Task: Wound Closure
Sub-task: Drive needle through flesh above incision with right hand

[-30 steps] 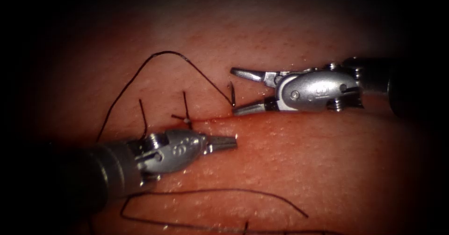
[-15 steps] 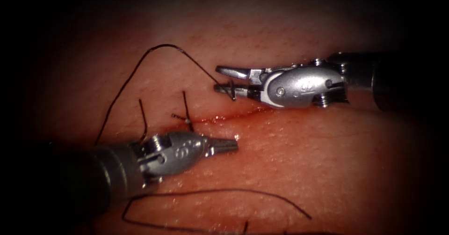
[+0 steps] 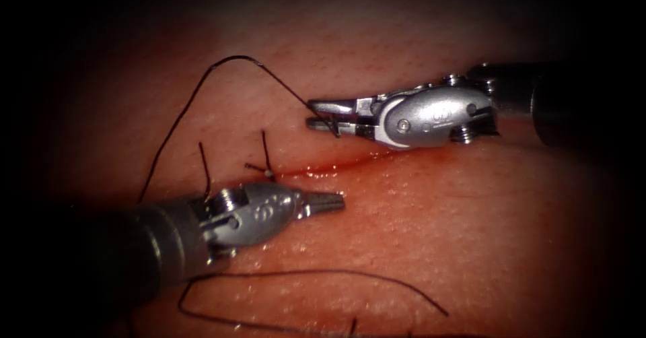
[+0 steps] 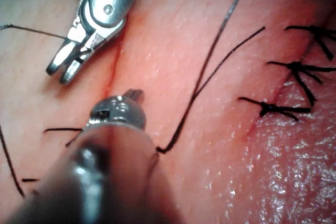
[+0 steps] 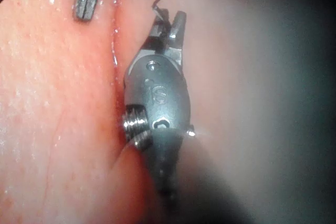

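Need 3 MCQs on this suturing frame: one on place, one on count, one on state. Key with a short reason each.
1. Where is the needle?
A. between the right tool's jaws
B. lying beside the left tool
C. buried under the knot

2. How many tools are in the endoscope view?
A. one
B. two
C. three

3. What do the left tool's jaws hold?
A. the thread
B. the tissue
C. nothing

Key: 1 A, the right tool is still slightly open around the needle just above the cut, thread trailing from it. 2 B, right tool and left tool. 3 C, its jaws are shut and empty over the tissue.

No legible text; tool engravings [image 3: 441, 116] perhaps unreadable.
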You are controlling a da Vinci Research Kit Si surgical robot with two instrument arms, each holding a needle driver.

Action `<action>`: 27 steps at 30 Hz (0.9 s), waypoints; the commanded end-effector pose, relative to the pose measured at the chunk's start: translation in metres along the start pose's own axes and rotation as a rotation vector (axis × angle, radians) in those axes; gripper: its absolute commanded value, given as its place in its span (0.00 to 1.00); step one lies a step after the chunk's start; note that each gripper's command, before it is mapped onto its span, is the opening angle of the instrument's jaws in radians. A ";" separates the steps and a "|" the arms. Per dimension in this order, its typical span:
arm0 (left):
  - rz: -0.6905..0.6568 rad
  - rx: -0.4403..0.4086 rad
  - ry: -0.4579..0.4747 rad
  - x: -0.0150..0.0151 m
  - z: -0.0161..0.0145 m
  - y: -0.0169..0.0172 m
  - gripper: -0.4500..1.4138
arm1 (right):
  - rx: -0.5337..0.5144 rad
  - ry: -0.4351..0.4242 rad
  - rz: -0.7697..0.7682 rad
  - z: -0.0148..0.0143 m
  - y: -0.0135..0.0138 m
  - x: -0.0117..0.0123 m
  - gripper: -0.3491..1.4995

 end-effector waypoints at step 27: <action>0.015 -0.056 -0.155 -0.0044 0.0022 0.0018 0.00 | 0.077 -0.061 1.194 0.0055 0.0070 -0.0009 0.00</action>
